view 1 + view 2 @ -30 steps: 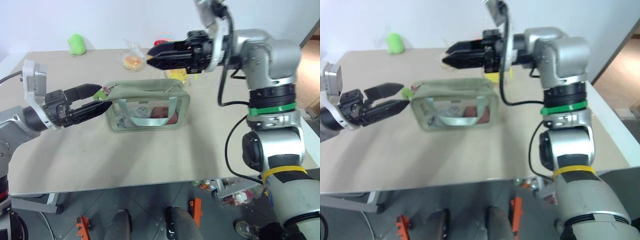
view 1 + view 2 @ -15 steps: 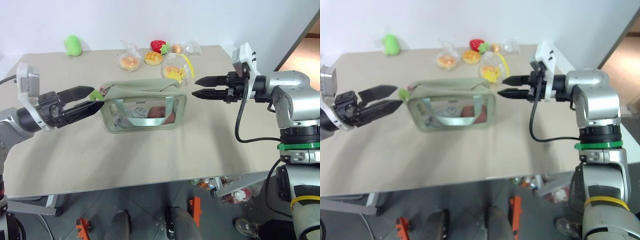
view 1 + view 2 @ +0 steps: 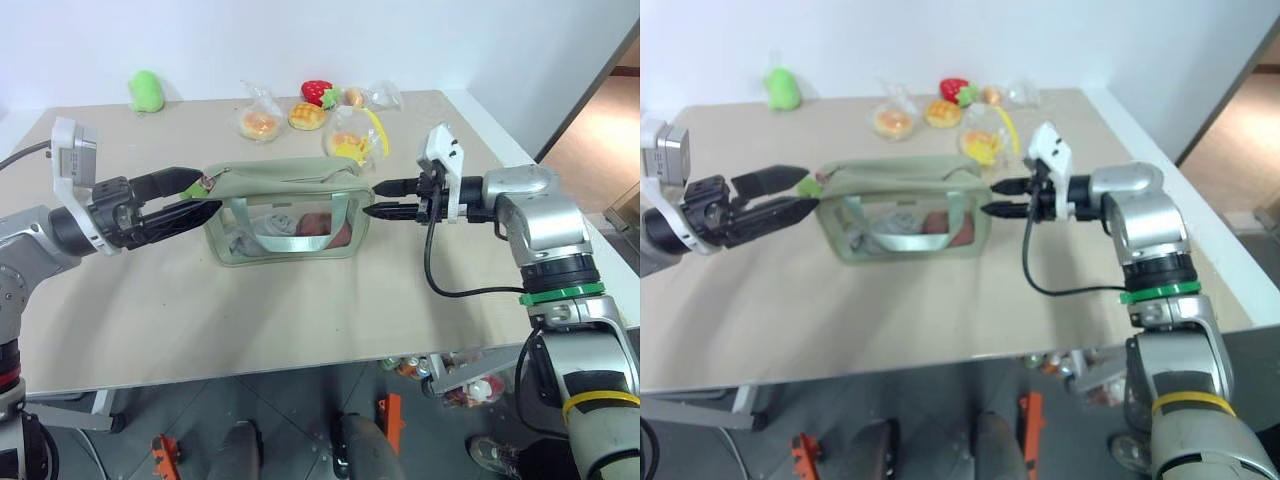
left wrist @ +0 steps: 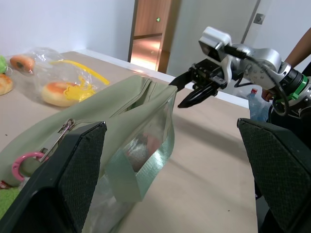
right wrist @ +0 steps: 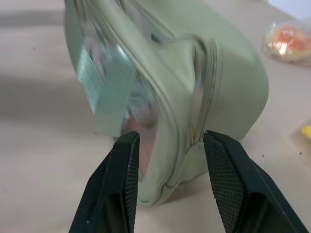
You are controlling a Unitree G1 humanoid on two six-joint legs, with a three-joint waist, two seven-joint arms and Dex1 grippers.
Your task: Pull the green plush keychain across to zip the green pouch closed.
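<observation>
Since the earlier frame, right gripper [image 3: 379, 198] had swung down from above the pouch's far edge to the centre-right of the head view, level with the pouch's right end; left gripper [image 3: 200, 194] kept its station at centre-left.

Table [image 3: 300, 310]: flat beige top, matte, filling the middle of the frame.

Green pouch [image 3: 290, 210]: pale sage-green fabric, rectangular with rounded corners, clear plastic window on the near face, light green webbing strap handle; stood upright at frame centre. Soft items showed through the window, kind not discernible.

Right gripper: two black fingers with textured pads [image 5: 228, 179], partly apart, holding nothing. In the right wrist view the pouch's end seam lay just ahead of the tips, between them; contact could not be told.

Left gripper: two black fingers with textured pads, spread wide, one above and one below the pouch's left end; nothing clamped.

Green plush blob [image 3: 146, 90]: solid oblong, fuzzy, bright green; upper left of the frame at the table's back edge.

Clear bags of toy food [image 3: 300, 112]: crinkled plastic holding orange, yellow and red pieces; upper centre, behind the pouch.

Green plush keychain [image 3: 812, 185]: small lime-green fuzzy piece at the pouch's upper left corner, lying outside the gap between the left gripper's fingers, touching neither as far as seen. A pink ring [image 4: 22, 162] and metal clip sat by it at the zipper end.
</observation>
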